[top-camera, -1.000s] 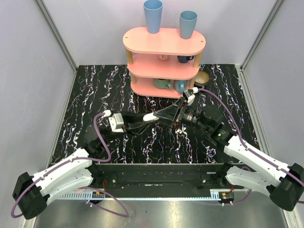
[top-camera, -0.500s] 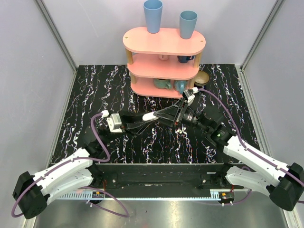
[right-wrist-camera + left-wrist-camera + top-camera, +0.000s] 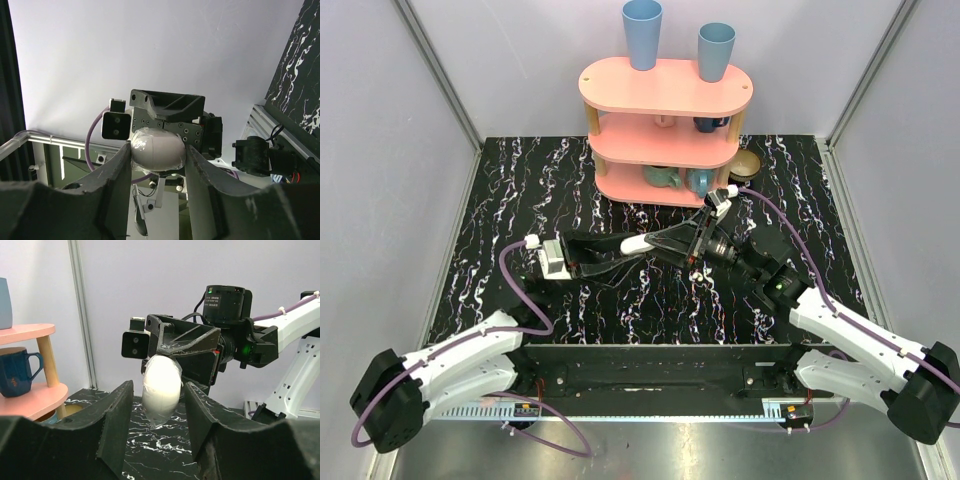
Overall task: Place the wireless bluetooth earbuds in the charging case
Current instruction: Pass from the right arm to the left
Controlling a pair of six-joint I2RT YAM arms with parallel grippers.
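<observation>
The charging case (image 3: 636,243) is a white glossy oval, closed and wrapped in clear film. My right gripper (image 3: 648,243) is shut on it and holds it above the black marble table (image 3: 520,190). In the right wrist view the case (image 3: 157,148) sits pinched between the fingers of the right gripper (image 3: 156,152). My left gripper (image 3: 615,256) is open, just left of the case and facing it. In the left wrist view the case (image 3: 161,382) hangs beyond the spread tips of the left gripper (image 3: 158,390), apart from them. No earbuds are in view.
A pink three-tier shelf (image 3: 665,88) stands at the back centre, with two blue cups (image 3: 642,33) on top and mugs (image 3: 662,177) on the lower tiers. A tan round object (image 3: 747,165) lies to its right. Grey walls enclose the table.
My left arm has drawn back to the left, away from the case. The right gripper has kept the case in about the same place.
</observation>
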